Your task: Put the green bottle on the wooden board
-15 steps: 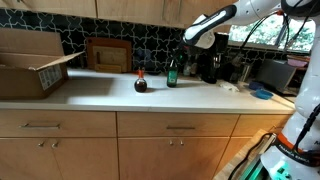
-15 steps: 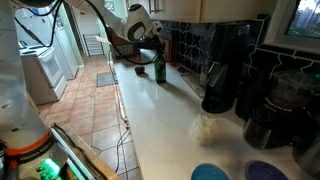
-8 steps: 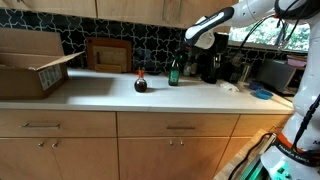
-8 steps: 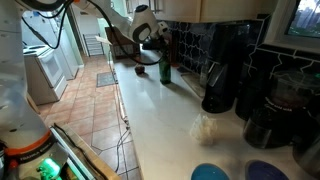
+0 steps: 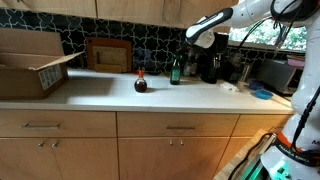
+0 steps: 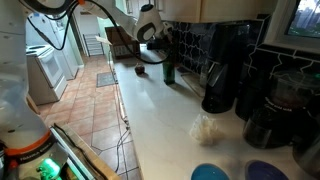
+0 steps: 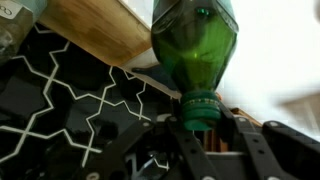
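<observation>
The green bottle (image 5: 175, 71) is a slim dark green glass bottle standing upright on the white counter, also seen in an exterior view (image 6: 168, 71). My gripper (image 5: 180, 58) is at its top. In the wrist view my gripper (image 7: 200, 112) has its fingers on both sides of the green cap, and the bottle body (image 7: 195, 45) fills the middle of the picture. The wooden board (image 5: 108, 54) leans against the tiled backsplash to the left of the bottle. It also shows in the wrist view (image 7: 100, 25).
A squat dark bottle with a red cap (image 5: 140, 82) stands between the board and the green bottle. An open cardboard box (image 5: 30, 62) sits at the far left. A black coffee machine (image 5: 211, 62) and other appliances stand to the right, and a blue bowl (image 5: 262, 94) beyond them.
The green bottle and my gripper have shifted a little along the counter toward the coffee machine, together. The squat bottle and the board have not moved.
</observation>
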Robot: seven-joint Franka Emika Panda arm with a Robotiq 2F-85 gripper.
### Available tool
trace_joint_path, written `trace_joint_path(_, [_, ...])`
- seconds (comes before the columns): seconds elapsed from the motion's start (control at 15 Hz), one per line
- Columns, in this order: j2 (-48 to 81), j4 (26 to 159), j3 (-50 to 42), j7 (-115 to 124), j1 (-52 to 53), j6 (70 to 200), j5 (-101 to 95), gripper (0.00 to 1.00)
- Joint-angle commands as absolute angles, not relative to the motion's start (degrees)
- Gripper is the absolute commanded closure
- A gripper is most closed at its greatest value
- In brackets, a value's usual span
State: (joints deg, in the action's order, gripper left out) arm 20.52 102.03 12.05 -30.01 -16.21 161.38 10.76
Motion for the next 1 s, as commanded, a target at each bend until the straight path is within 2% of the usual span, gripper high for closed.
trace_joint_path(0.0, [21.11, 100.03, 12.58, -33.18, -17.06, 159.86, 10.45, 0.61])
trace_joint_path(0.07, [21.18, 99.94, 12.60, -33.59, -17.05, 159.89, 10.45, 0.38])
trace_joint_path(0.2, [21.29, 99.62, 12.51, -34.40, -17.06, 159.85, 10.49, 0.35])
trace_joint_path(0.4, [21.11, 99.57, 11.76, -34.11, -16.65, 159.49, 10.01, 0.12])
trace_joint_path(0.53, [20.25, 100.34, 8.91, -30.84, -14.44, 159.09, 8.59, 0.01])
trace_joint_path(0.8, [18.33, 102.62, 0.94, -17.22, -8.82, 158.93, 1.41, 0.00])
trace_joint_path(0.93, [17.05, 104.45, -6.36, -7.64, -3.18, 159.36, -2.48, 0.00])
